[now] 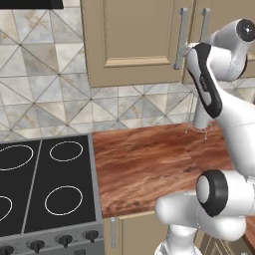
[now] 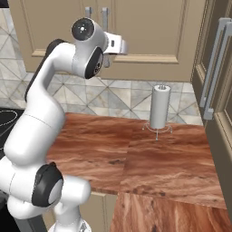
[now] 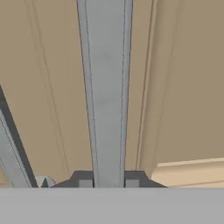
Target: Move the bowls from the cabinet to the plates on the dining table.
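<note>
Here, tool (image 3: 108,183) clamped on cabinet (image 1: 134,40) handle (image 3: 106,87), wood counter (image 1: 159,164) beneath

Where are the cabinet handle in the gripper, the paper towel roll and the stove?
cabinet handle (image 3: 106,96): hand view, middle of bar.
paper towel roll (image 2: 159,108): right base view, its side.
stove (image 1: 45,179): left base view, black top.

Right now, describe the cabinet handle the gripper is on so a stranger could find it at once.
Start at the tan-beige wooden wall cabinet above the reddish-brown wood counter. Where its two panelled doors meet, two long silver bar handles hang side by side. It is the right-hand handle, with the robot's dark-tipped two-finger gripper closed around it; its twin to the left hangs free.
</note>
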Available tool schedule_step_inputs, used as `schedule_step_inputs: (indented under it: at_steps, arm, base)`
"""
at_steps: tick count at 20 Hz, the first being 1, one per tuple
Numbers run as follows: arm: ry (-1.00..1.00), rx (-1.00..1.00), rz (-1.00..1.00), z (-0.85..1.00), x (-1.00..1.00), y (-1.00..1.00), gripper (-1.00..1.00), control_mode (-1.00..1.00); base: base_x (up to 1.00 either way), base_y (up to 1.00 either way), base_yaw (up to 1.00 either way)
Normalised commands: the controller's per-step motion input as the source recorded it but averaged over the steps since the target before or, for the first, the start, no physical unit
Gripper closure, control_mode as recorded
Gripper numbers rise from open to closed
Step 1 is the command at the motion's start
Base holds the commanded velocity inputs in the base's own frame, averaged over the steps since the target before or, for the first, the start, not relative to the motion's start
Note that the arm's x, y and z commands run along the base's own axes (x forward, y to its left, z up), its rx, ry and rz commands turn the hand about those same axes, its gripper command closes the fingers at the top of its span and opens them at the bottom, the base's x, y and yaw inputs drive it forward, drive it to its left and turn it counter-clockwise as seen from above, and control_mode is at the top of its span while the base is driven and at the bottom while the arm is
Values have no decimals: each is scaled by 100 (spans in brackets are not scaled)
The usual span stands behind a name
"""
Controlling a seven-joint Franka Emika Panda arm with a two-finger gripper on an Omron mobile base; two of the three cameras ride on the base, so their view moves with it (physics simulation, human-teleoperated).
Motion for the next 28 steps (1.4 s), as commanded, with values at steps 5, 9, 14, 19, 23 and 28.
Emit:
schedule_step_inputs:
  at_steps: [5, 9, 14, 19, 23, 28]
  arm:
    - [8, 6, 9, -4, -37, -28, 100, -100]
    - [-1, 1, 9, 0, -39, -36, 100, -100]
    - [-7, -3, 6, 0, -44, -38, 100, -100]
    - [-7, -4, 5, 0, -47, -38, 100, -100]
    - [-7, -4, 4, 0, -50, -37, 100, -100]
    - [-5, -4, 3, 0, -52, -38, 100, -100]
  base:
    - [0, 0, 0]
    - [0, 0, 0]
    - [0, 0, 0]
    - [0, 0, 0]
    - [0, 0, 0]
    - [0, 0, 0]
